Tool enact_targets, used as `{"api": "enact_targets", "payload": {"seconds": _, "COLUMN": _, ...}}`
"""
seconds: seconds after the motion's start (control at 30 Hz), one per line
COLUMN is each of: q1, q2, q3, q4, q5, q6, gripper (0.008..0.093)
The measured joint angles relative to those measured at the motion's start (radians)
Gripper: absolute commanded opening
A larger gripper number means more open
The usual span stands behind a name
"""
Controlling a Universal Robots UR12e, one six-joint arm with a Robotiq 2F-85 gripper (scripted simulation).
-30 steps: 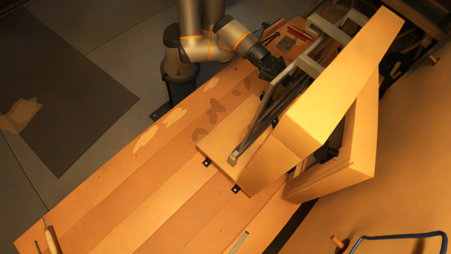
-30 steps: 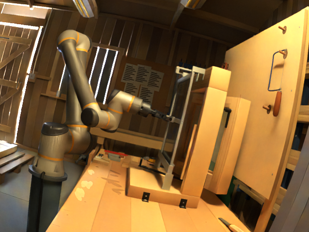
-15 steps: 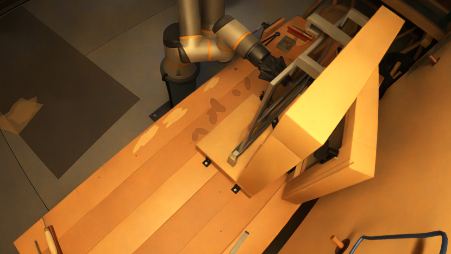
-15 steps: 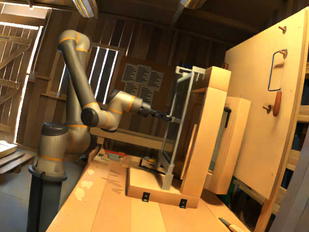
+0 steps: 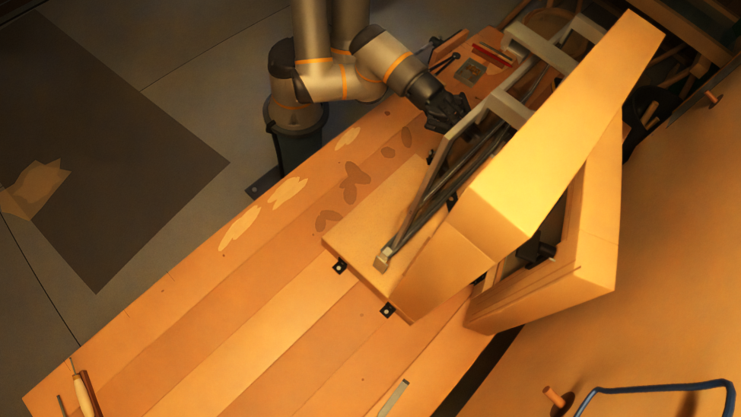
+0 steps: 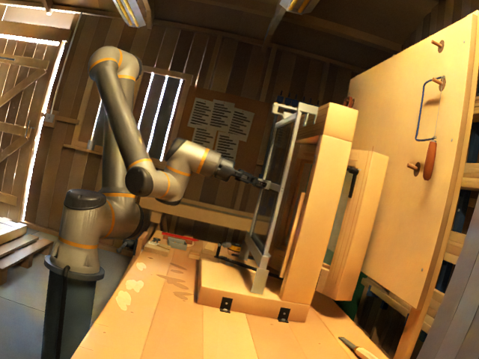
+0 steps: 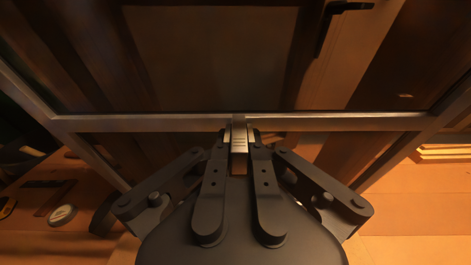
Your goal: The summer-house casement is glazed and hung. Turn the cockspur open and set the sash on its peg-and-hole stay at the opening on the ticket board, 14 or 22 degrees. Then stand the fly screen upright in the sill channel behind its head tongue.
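Observation:
The wooden casement frame (image 6: 321,208) stands on a raised base (image 6: 236,288) at the far right of the bench. Its sash (image 6: 358,228) hangs swung outward on the far side, with a black cockspur handle (image 7: 333,23) on it. The grey fly screen (image 6: 271,185) stands upright in front of the frame, its foot on the base. I grip a small grey tab (image 7: 239,140) on the screen's middle rail (image 7: 244,121) with my gripper (image 7: 239,135), closed on it. My gripper (image 5: 450,111) reaches in from the left at mid height (image 6: 260,182). The sill channel is hidden behind the screen.
Behind the frame a board wall carries paper sheets (image 6: 222,125). A tall pegboard (image 6: 418,162) with a hanging saw (image 6: 427,116) stands to the right. Small tools (image 5: 487,57) lie on the bench's far end. A chisel (image 5: 82,391) lies at the near corner. The bench's middle (image 5: 248,311) is open.

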Motion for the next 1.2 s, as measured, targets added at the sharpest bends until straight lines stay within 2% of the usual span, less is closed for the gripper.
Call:
{"api": "enact_targets", "payload": {"seconds": 0.7, "q1": 0.000, "q2": 0.000, "q3": 0.000, "q4": 0.000, "q5": 0.001, "q6": 0.000, "gripper": 0.0620}}
{"api": "enact_targets", "payload": {"seconds": 1.2, "q1": -0.002, "q2": -0.003, "q3": 0.001, "q4": 0.002, "q5": 0.002, "q6": 0.000, "gripper": 0.0630}}
